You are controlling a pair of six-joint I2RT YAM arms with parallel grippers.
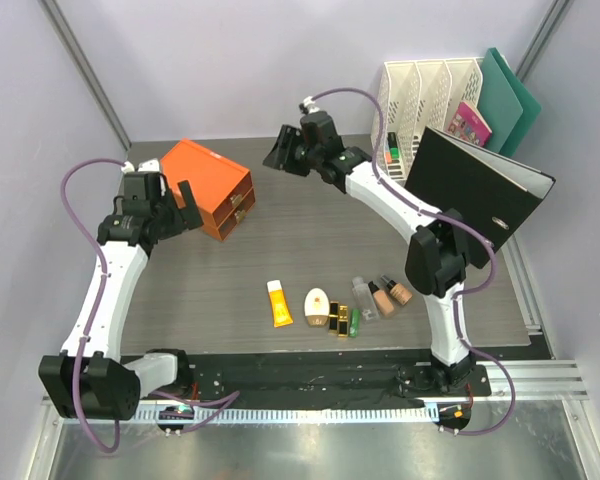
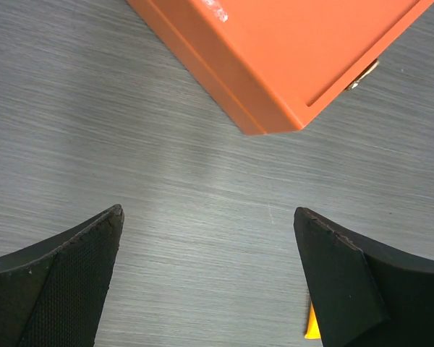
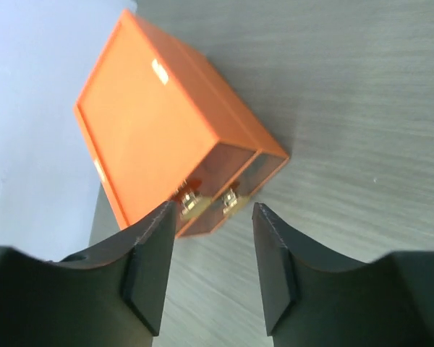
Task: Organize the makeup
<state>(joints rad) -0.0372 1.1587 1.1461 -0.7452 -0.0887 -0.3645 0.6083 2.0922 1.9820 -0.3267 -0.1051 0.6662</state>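
Both released and empty, the left hand (image 2: pixel 206 217) and right hand (image 3: pixel 210 210) flank the orange box (image 1: pixel 208 185); a mistimed reach could shove it.

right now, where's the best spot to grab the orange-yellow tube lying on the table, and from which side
Probably the mid-body of the orange-yellow plastic tube, from straight above. It lies flat on the grey table, long axis near-to-far, white cap at the far end, so the jaws should close across its width. The cream oval compact lies apart from it, leaving room.
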